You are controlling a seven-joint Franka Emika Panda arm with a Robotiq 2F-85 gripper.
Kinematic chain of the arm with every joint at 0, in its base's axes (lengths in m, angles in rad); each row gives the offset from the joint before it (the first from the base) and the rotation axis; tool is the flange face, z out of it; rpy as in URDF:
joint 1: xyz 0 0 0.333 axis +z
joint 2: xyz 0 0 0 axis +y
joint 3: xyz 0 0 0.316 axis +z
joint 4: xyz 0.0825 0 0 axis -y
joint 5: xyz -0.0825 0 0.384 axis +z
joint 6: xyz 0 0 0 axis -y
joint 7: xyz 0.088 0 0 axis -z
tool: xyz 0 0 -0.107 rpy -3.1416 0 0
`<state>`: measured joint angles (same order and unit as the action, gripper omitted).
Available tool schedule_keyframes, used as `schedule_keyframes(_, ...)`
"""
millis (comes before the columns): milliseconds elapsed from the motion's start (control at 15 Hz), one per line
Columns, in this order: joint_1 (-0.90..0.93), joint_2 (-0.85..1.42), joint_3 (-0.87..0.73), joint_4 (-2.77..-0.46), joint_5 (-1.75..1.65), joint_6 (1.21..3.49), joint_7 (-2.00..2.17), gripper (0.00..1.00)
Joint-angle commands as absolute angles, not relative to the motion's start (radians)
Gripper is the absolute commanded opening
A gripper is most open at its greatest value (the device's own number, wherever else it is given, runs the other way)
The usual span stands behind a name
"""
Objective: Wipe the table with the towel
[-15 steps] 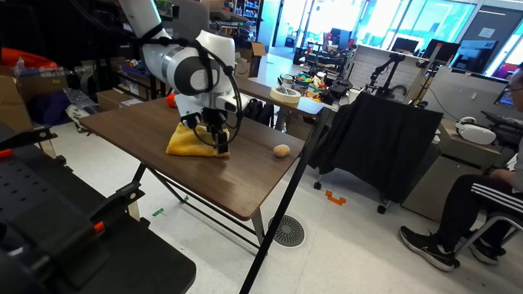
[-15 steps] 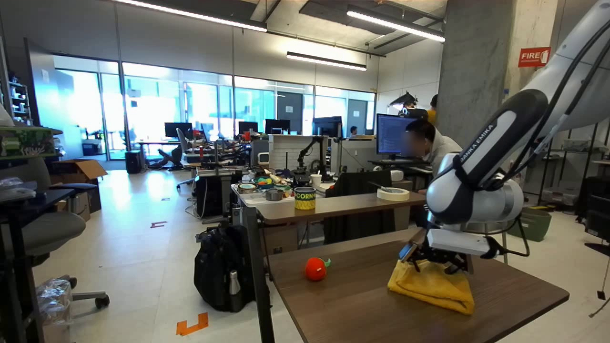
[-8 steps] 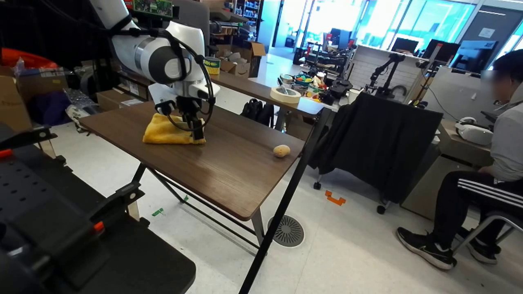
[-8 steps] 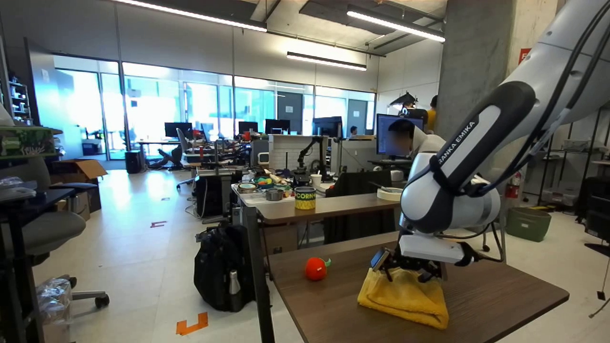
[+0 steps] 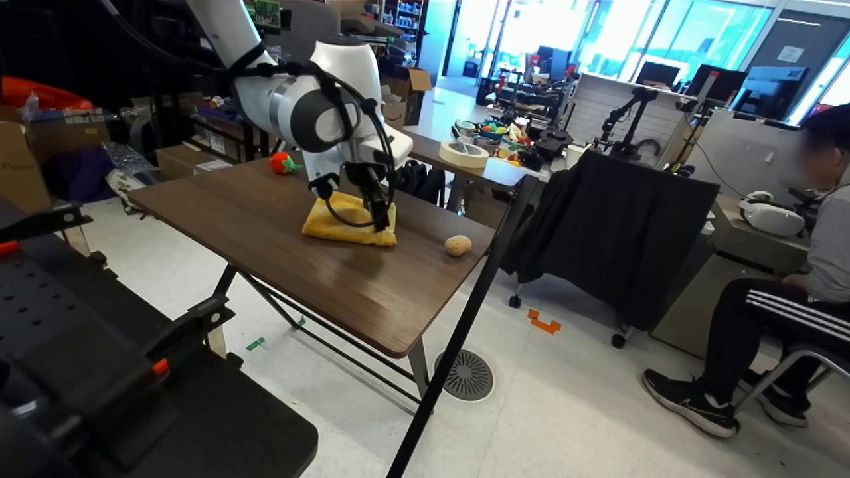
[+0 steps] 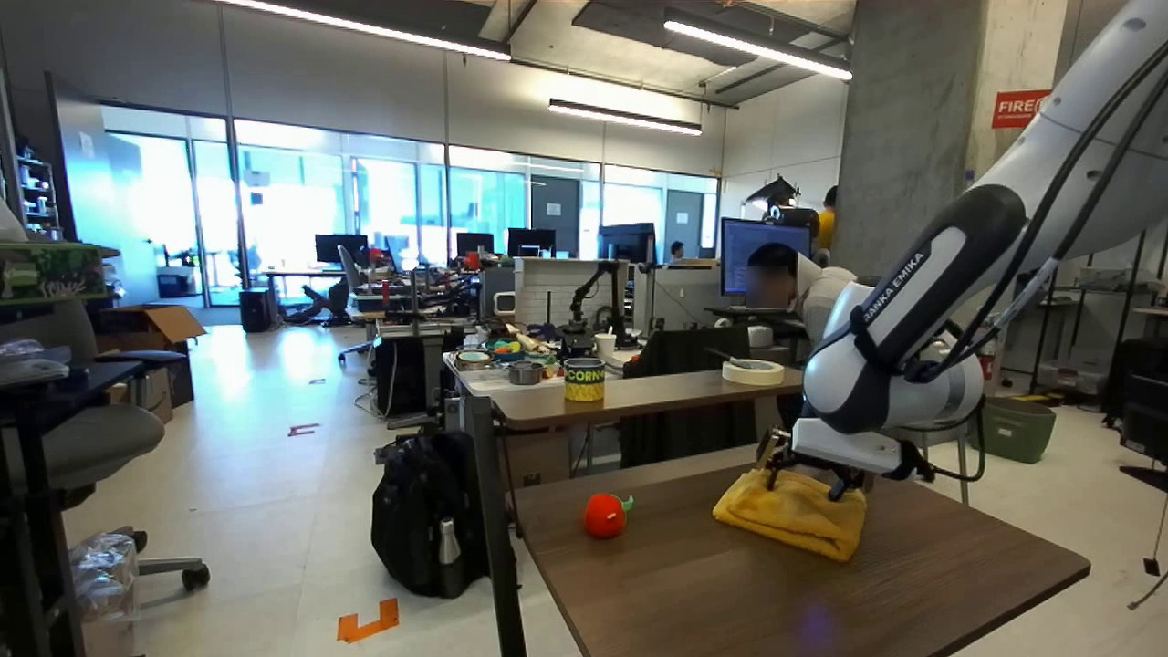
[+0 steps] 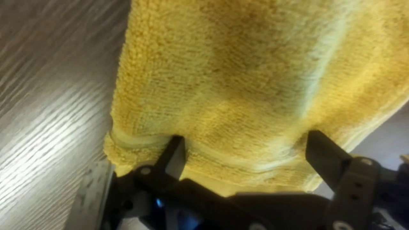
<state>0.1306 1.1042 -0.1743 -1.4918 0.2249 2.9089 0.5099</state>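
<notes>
Yellow terry towel (image 6: 792, 525): folded, on the wood-grain table (image 6: 693, 611); in an exterior view it lies right of the toy tomato (image 6: 604, 516), well apart.
Claw (image 7: 246, 137): fingers (image 7: 324, 156) spread wide, tips pressed into the cloth from above, nothing seen pinched.
Towel from claw: directly beneath, touching. The tips sit close to one edge; in the wrist view most of the cloth reaches out on their far side.
Towel's long axis: in an exterior view the towel (image 5: 322, 226) looks longest left to right, claw over its right end; folds and cropping leave this uncertain.
Potato-shaped object (image 5: 457, 245): there, right of the towel, apart from it, near the table's right edge.
Step, judged: wiping by pressure; area covered cannot be told.
Next move, judged: a level slide under steady load. The tips could slip off the edge or ruck the unclamped cloth; sliding right would head for the potato-shaped object.
</notes>
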Motion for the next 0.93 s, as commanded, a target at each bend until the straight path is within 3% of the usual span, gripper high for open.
schedule_keyframes(0, 0.099, 1.091, -0.149, -1.496, 0.237, 2.879, 0.488, 1.0)
schedule_keyframes(333, 0.01, 0.943, -0.021, -1.582, 0.24, 2.823, 0.349, 1.0)
schedule_keyframes(867, -0.005, 0.891, -0.185, -1.511, 0.233, 2.863, 0.462, 1.0)
